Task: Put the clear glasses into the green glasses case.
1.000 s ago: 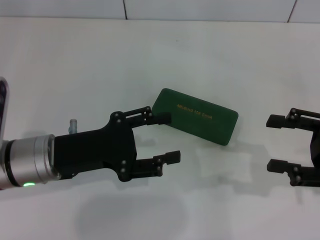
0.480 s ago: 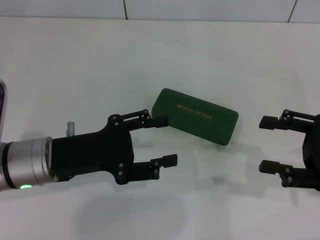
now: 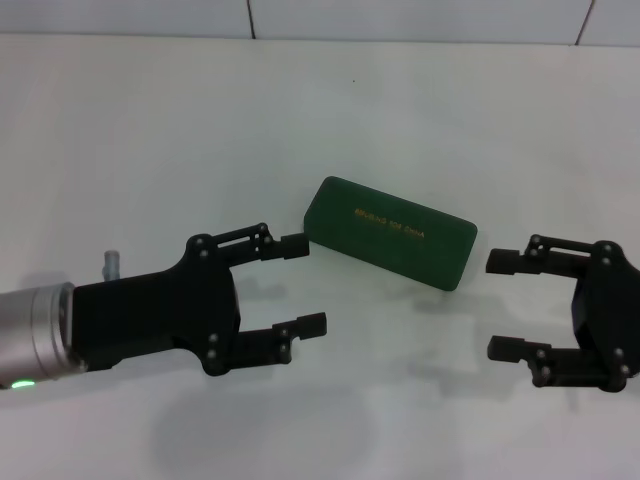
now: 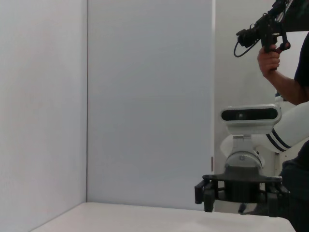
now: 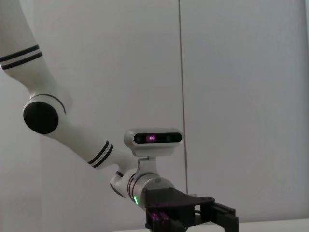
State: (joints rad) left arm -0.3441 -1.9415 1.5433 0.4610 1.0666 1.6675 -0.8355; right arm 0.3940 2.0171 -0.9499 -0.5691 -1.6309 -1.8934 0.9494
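The green glasses case (image 3: 390,232) lies shut on the white table (image 3: 200,130), its gold lettering facing up. I see no clear glasses in any view. My left gripper (image 3: 305,283) hovers open just left of the case's near-left corner, its fingertips apart from the case and holding nothing. On the other side, my right gripper (image 3: 500,305) is open and empty, a short way right of the case's right end. The left wrist view shows the right gripper (image 4: 239,191) far off. The right wrist view shows the left gripper (image 5: 193,215).
White wall panels (image 3: 400,18) close off the table's far edge. A small grey stub (image 3: 112,262) sticks up behind my left arm. A person holding a camera (image 4: 263,29) stands beyond the table in the left wrist view.
My left gripper has drawn back to the left and nearer me, off the case's left end. My right gripper has moved left toward the case.
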